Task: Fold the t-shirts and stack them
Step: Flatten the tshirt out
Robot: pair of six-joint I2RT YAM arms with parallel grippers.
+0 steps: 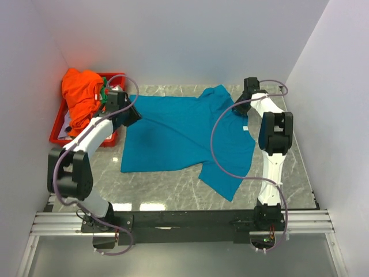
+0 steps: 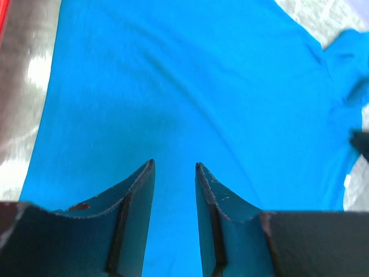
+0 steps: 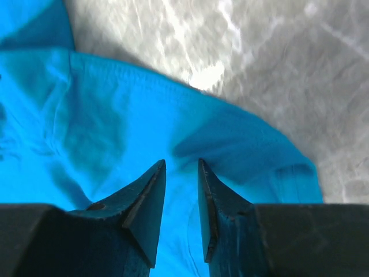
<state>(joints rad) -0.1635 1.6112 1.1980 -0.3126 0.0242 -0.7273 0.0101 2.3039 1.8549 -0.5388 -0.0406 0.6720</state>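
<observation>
Top external view: the teal-blue t-shirt (image 1: 179,138) lies spread on the marble table (image 1: 173,199), one sleeve trailing toward the near edge. The left gripper (image 1: 130,115) sits at its far-left corner and the right gripper (image 1: 242,104) at its far-right shoulder. The orange t-shirt (image 1: 81,92) is heaped in the red tray (image 1: 56,136) at far left, with a scrap of green t-shirt (image 1: 105,92) showing beside it. Left wrist view: the jaws stand narrowly parted with teal cloth filling the gap, and creases run toward them, but the pincer is judged to be hovering above the shirt, not yet grasping it. Right wrist view: the same narrow gap, packed with a raised fold of teal cloth over bare marble; judged to be still closing, not yet a grasp. Step in hand: the first fold of the first shirt, with neither far corner taken up yet. The next move calls for the left arm to go to the near-left corner while the right tugs the shirt outward, keeping the cloth flat.
</observation>
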